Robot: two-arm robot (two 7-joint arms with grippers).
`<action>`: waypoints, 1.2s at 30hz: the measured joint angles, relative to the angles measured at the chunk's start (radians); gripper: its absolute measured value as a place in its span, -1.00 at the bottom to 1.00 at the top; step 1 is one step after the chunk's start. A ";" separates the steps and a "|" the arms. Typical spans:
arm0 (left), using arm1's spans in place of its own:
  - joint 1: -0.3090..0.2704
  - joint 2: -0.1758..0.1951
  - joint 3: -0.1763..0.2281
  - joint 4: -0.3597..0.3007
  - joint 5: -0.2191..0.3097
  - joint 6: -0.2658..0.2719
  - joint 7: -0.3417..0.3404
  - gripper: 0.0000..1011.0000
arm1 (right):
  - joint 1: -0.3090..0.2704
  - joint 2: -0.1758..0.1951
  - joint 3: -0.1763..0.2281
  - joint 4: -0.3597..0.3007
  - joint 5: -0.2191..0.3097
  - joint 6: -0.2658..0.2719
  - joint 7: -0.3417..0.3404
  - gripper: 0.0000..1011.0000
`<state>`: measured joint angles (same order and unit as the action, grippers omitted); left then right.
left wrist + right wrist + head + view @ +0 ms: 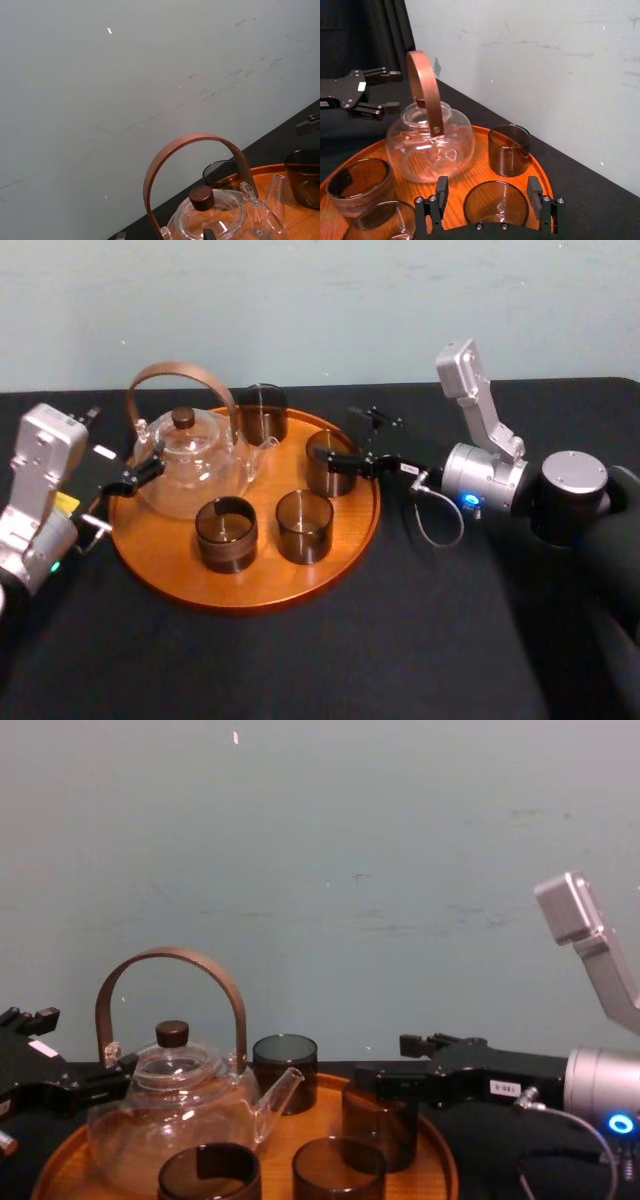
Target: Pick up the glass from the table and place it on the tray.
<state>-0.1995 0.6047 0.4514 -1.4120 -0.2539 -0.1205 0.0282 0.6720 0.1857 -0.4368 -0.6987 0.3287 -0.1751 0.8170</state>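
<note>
- The right gripper (pixel 488 187) reaches in from the right, over the right side of the tray (pixel 268 578). Its two fingers are spread apart.
- A dark smoky glass (pixel 328 468) stands upright on the right part of the tray, and the right gripper's fingers sit on either side of it.
- In the right wrist view one finger (pixel 441 192) stands clear of the glass wall with tray wood showing in the gap. The other finger is close beside the wall, and I cannot tell whether it touches.
- From the chest view the fingers are level with the top part of the glass, whose base rests on the tray.
- The tray is round and orange-brown with a low rim, and it lies on the black table (pixel 420 650), left of the middle.
- A clear glass teapot (pixel 190 468) with a curved brown handle and a dark knob on its lid stands on the left part of the tray, its spout pointing toward the tray's middle.
- A back glass (pixel 262 412) stands near the far rim, just beside the teapot's handle.
- Two front glasses stand near each other by the near rim, one to the left (pixel 226 533) and one to the right (pixel 304 526).
- The left gripper (pixel 394 91) is at the left edge of the tray, just beside the teapot. Its fingers are parted and hold nothing.
- A pale wall rises behind the table's far edge.
</note>
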 joint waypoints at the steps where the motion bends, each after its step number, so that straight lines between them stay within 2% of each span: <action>1: 0.000 0.000 0.000 0.000 0.000 0.000 0.000 0.98 | -0.009 0.005 -0.001 -0.021 0.002 0.008 -0.004 0.98; 8: 0.000 0.000 0.000 0.000 0.000 0.000 0.000 0.98 | -0.080 0.055 -0.013 -0.181 0.013 0.066 -0.040 0.98; 18: 0.000 0.000 0.000 0.000 0.000 0.000 0.000 0.98 | -0.158 0.123 -0.011 -0.341 0.040 0.096 -0.075 0.98; 36: 0.000 0.000 0.000 0.000 0.000 0.000 0.000 0.98 | -0.292 0.247 0.024 -0.511 0.099 0.099 -0.141 0.98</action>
<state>-0.1995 0.6047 0.4514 -1.4120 -0.2539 -0.1205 0.0282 0.3795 0.4323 -0.4129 -1.2100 0.4275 -0.0757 0.6764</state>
